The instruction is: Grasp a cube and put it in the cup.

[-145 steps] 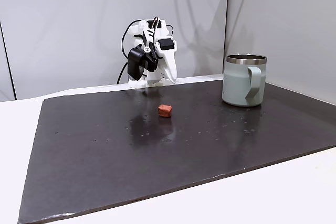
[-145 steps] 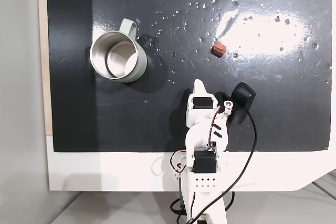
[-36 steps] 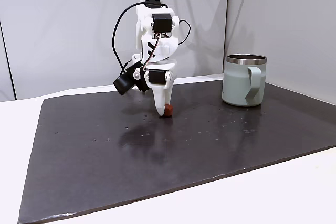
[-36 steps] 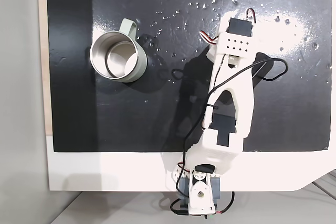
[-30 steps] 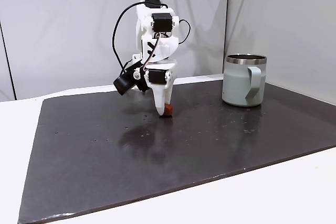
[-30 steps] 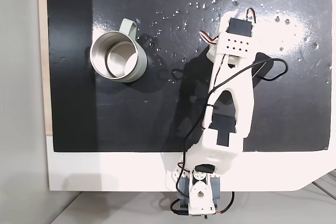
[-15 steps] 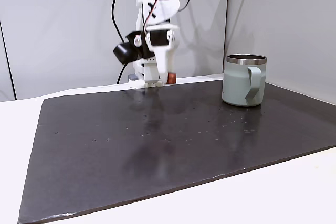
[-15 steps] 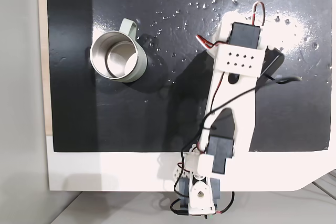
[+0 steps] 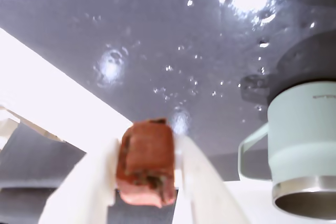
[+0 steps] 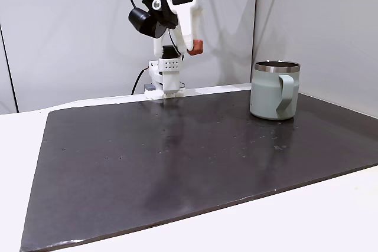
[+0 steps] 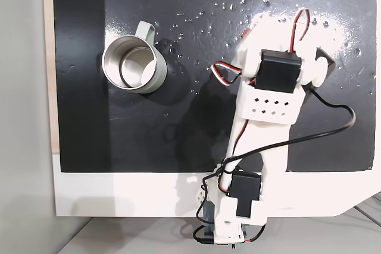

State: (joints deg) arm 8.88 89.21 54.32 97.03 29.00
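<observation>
With the cube [image 9: 146, 162] pinched firmly between the closed fingers of the gripper [image 10: 195, 47] high above the dark mat [image 10: 177, 157], the arm should swing sideways and stop centred over the steel rim of the mug [image 10: 276, 90] before it releases.

Bare mat [image 10: 177, 163] left of cup [image 10: 274, 90]

Reddish-brown cube [image 9: 147, 162] held aloft; sage-green cup [image 10: 274, 90] upright on the mat.

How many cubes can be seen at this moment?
1. The reddish-brown cube is clamped in the gripper, lifted well above the dark mat and apart from the cup. The arm could hide others in the top-down fixed view.
</observation>
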